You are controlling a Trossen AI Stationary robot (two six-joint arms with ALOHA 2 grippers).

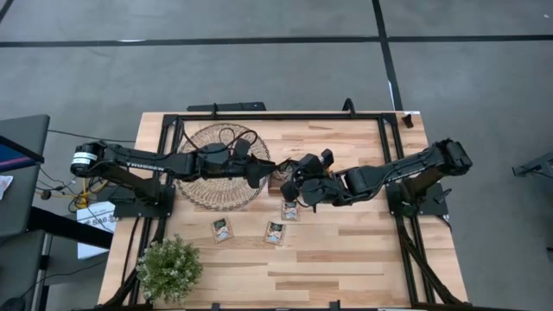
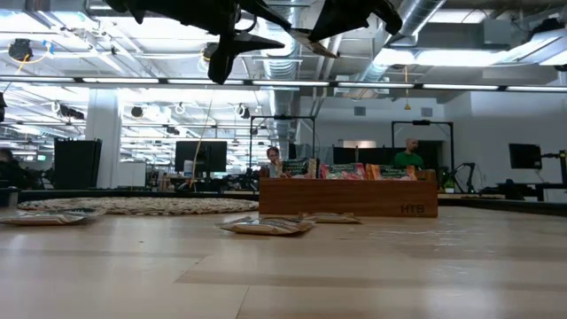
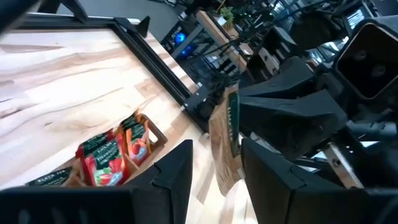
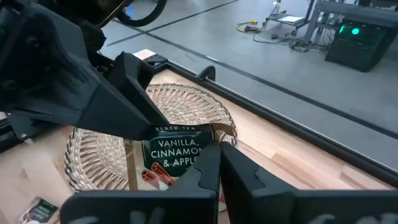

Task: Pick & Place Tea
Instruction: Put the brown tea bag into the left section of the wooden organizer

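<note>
One tea sachet (image 4: 177,151), brown with a dark label, is held in the air between the two grippers, above the wooden tray (image 3: 152,132). My right gripper (image 4: 217,165) is shut on it. My left gripper (image 3: 214,183) is open. Its two fingers stand on either side of the sachet (image 3: 222,152), and I cannot tell whether they touch it. The tray (image 2: 350,197) holds red sachets (image 3: 109,163) standing on edge. Three more sachets (image 1: 222,229) (image 1: 275,232) (image 1: 290,210) lie flat on the table, nearer than the tray. My right gripper pinches the sachet's edge nearest to it (image 4: 198,163) between its two shut fingers. The fingers come from the table's right side, slanting a little down. The sachet sticks out past the fingertips toward the left gripper, lifted clear of the tray and the table.
A round woven mat (image 1: 216,177) lies under the left arm. A potted plant (image 1: 168,268) stands at the near left corner. A black frame (image 1: 276,116) runs along the table's far edge and sides. Bare wood lies at the near right (image 1: 371,259).
</note>
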